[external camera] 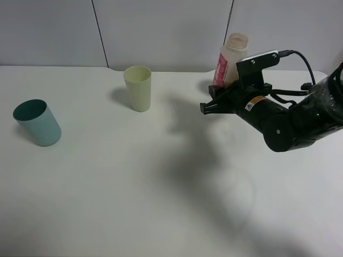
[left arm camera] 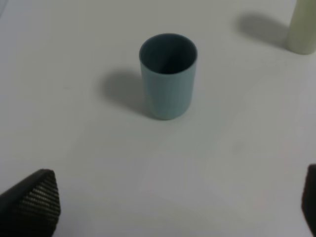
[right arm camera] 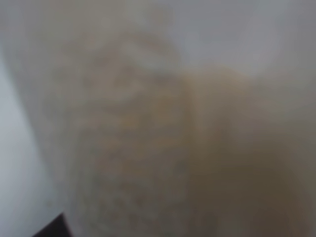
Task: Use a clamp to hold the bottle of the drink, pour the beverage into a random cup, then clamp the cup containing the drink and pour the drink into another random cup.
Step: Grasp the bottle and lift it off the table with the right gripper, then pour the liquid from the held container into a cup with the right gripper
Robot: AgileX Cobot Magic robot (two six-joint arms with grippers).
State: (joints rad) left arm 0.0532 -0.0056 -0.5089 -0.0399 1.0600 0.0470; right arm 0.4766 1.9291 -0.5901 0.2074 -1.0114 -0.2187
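Note:
My right gripper [external camera: 217,101] is shut on the bottle of the drink [external camera: 230,61], a clear bottle with a red-pink label, held above the table at the back right and leaning slightly. Its lower part is hidden behind the gripper. In the right wrist view the bottle [right arm camera: 163,148] fills the frame as a blur of pale tan beverage. The yellow-green cup [external camera: 138,88] stands upright left of the bottle, also at the edge of the left wrist view [left arm camera: 302,27]. The teal cup [external camera: 37,123] stands at the far left. My left gripper [left arm camera: 173,207] is open and empty, short of the teal cup [left arm camera: 168,74].
The white table [external camera: 161,187] ends at a grey panelled wall [external camera: 161,32] behind the cups. The right arm [external camera: 300,120] with its black cables reaches in from the right edge. The left arm does not show in the exterior high view.

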